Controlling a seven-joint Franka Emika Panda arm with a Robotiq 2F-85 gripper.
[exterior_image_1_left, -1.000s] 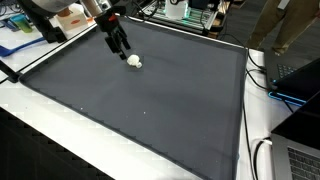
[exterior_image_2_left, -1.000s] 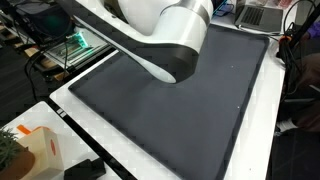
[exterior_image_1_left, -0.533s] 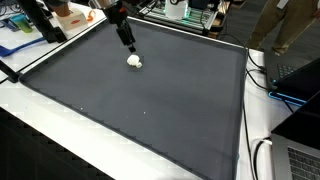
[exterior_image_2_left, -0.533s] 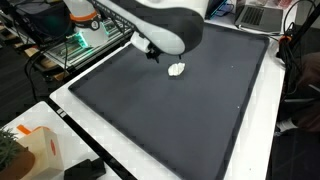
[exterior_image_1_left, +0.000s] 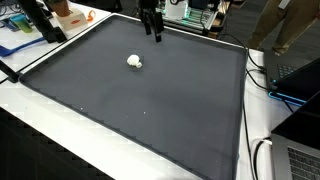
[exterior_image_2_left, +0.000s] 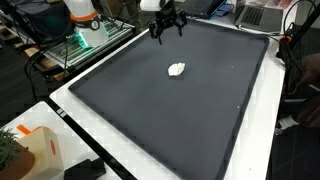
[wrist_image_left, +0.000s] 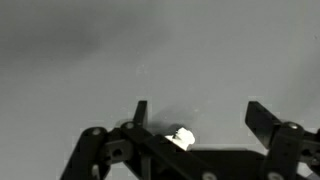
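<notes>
dark grey mat covers the table; a small white lump lies loose on it, since nothing grips it; the end effector hangs raised near the mat's far edge, apart from the lump, fingers spread wide and empty; the wrist view looks down on the lump.
</notes>
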